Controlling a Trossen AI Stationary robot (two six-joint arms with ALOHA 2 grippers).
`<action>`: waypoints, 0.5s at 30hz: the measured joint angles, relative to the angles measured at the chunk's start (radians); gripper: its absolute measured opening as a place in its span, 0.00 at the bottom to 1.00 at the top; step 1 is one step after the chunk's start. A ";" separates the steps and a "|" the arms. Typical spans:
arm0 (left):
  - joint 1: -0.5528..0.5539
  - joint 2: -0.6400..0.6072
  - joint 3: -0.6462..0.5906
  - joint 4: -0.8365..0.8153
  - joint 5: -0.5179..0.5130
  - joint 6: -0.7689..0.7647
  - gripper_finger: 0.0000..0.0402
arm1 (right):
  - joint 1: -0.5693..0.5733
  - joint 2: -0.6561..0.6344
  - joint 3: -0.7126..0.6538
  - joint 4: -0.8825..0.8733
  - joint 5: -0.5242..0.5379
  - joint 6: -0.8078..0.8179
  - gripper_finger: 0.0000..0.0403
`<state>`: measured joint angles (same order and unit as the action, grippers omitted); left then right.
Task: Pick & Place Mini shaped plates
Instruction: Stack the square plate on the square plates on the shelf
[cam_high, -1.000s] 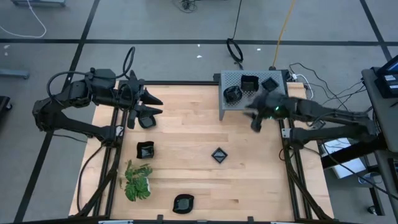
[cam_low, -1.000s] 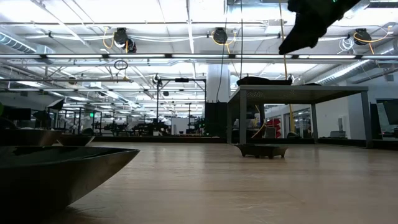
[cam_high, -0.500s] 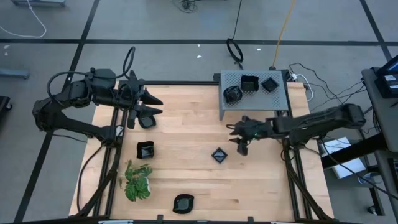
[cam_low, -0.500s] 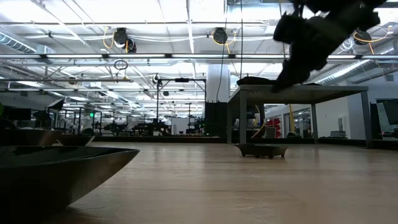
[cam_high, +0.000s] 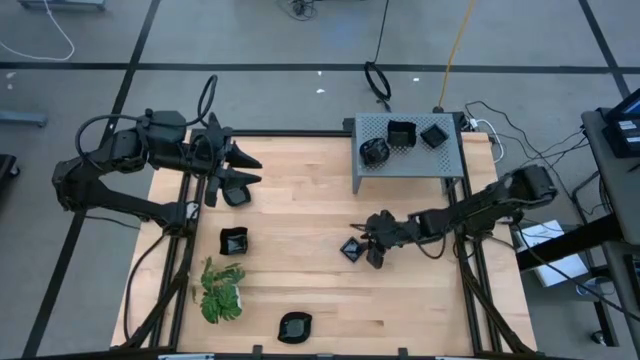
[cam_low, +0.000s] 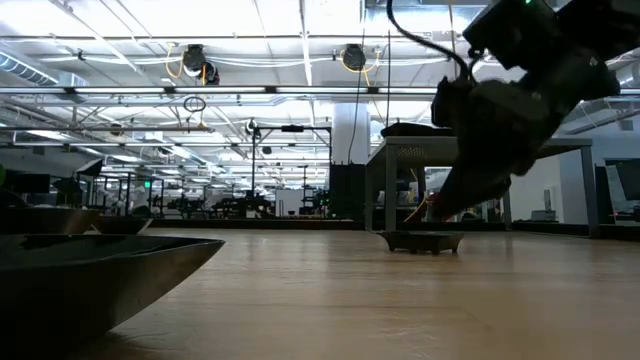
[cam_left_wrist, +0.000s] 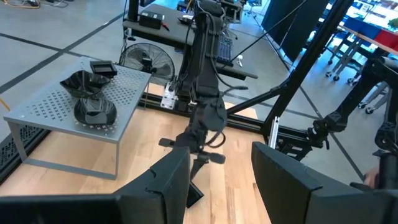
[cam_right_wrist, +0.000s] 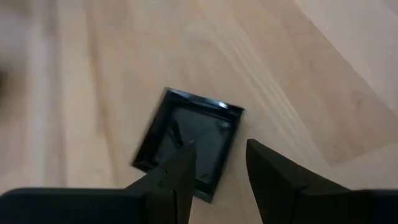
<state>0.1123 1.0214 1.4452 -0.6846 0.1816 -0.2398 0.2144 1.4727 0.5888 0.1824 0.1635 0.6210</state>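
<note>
Several small black glossy plates are in view. A square one (cam_high: 350, 249) lies flat on the table near the middle; it also shows in the right wrist view (cam_right_wrist: 189, 140) and the low view (cam_low: 421, 241). My right gripper (cam_high: 370, 250) is open just above it, with one finger over the plate and one past its edge (cam_right_wrist: 219, 167). Three plates (cam_high: 400, 138) lie on top of the grey perforated box (cam_high: 445, 162). Others lie at the left (cam_high: 236, 194), (cam_high: 233, 241) and near the front edge (cam_high: 294, 326). My left gripper (cam_high: 248, 168) is open and empty at the far left.
A green leafy plant (cam_high: 221, 291) lies at the near left. The grey box stands at the far right on legs, also seen in the left wrist view (cam_left_wrist: 74, 106). Bare wood lies between the middle plate and the front edge.
My right gripper has come away from the grey box, toward the table's near edge and left, and gone down to just above the square plate in the middle. The plates have stayed where they were.
</note>
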 joint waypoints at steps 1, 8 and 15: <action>0.000 0.000 0.000 0.000 0.000 0.000 0.44 | 0.004 0.015 0.000 -0.001 0.018 0.020 0.32; 0.000 0.000 0.000 0.000 0.000 0.000 0.44 | 0.020 0.080 0.000 0.024 0.074 0.083 0.34; 0.000 0.000 0.000 0.000 0.000 0.000 0.44 | 0.023 0.131 0.000 0.069 0.079 0.078 0.32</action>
<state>0.1127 1.0214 1.4452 -0.6849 0.1814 -0.2398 0.2379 1.6037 0.5888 0.2510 0.2421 0.6994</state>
